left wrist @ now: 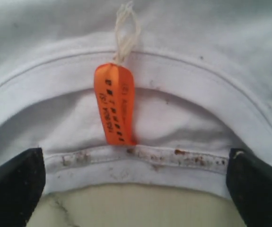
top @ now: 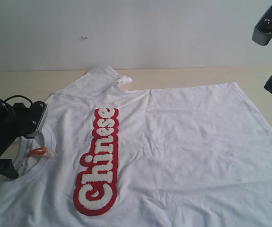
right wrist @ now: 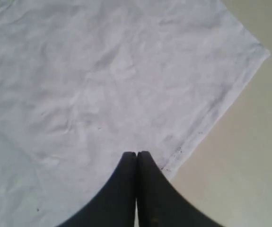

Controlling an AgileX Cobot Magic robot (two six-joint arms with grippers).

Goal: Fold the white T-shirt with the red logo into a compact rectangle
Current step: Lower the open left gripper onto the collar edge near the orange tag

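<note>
The white T-shirt (top: 183, 142) lies spread flat and face up, collar to the left and hem to the right. The red logo (top: 100, 161) with puffy white "Chinese" lettering runs down its chest. An orange tag (left wrist: 116, 104) hangs on a string inside the ribbed collar (left wrist: 140, 163). My left gripper (left wrist: 136, 201) is open, low at the collar's back edge, one finger (left wrist: 13, 189) at each side of it and nothing pinched. My right gripper (right wrist: 136, 157) is shut on nothing, held high above the hem near the shirt's far right corner (right wrist: 249, 47).
The shirt covers most of the beige table (top: 183, 75); a bare strip shows along the back, under a pale wall (top: 126, 33). The far sleeve (top: 107, 78) is bunched at the back left. Bare tabletop (right wrist: 249, 156) lies beyond the hem.
</note>
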